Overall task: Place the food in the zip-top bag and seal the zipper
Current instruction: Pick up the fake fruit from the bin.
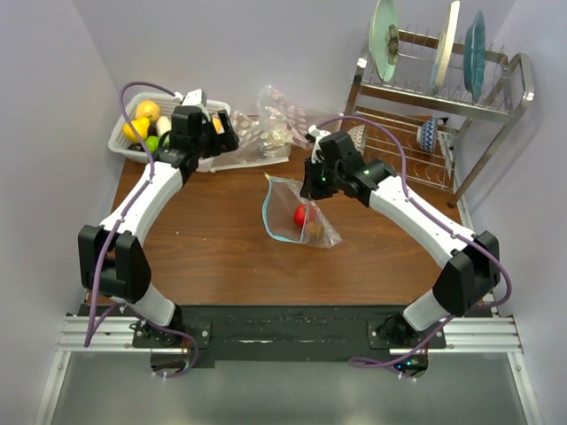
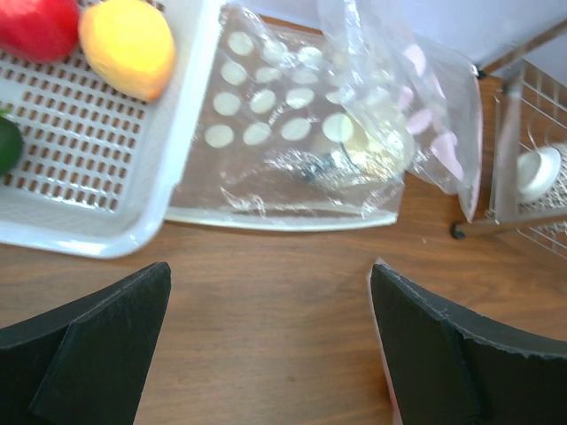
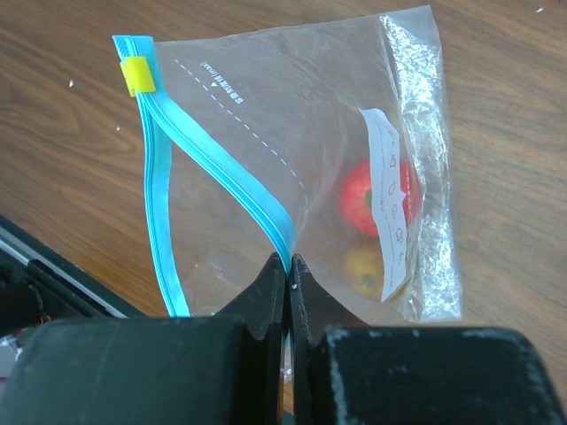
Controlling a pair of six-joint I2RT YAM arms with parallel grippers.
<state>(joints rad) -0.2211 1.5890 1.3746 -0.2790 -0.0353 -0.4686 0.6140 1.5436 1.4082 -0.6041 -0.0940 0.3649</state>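
The zip-top bag [image 1: 297, 212] lies on the table's middle, its mouth open, with a red fruit [image 1: 301, 215] and a yellowish fruit [image 1: 314, 230] inside. My right gripper [image 1: 310, 188] is shut on the zipper [image 3: 221, 168], pinching one side of the light-blue strip at its fingertips [image 3: 290, 263]. A yellow slider [image 3: 135, 75] sits at the strip's far end. The red fruit [image 3: 368, 199] and yellowish fruit [image 3: 363, 270] show through the bag [image 3: 292, 115]. My left gripper [image 1: 223, 137] hangs open and empty [image 2: 266, 354] over bare table beside the white basket [image 2: 80, 212], which holds red [image 2: 35, 27], orange-yellow [image 2: 128, 44] and green [image 2: 4, 146] food.
Clear dotted bags [image 2: 292, 115] lie just right of the basket at the back. A metal dish rack [image 1: 443, 115] with plates and a bowl stands at the back right. Purple walls close in on both sides.
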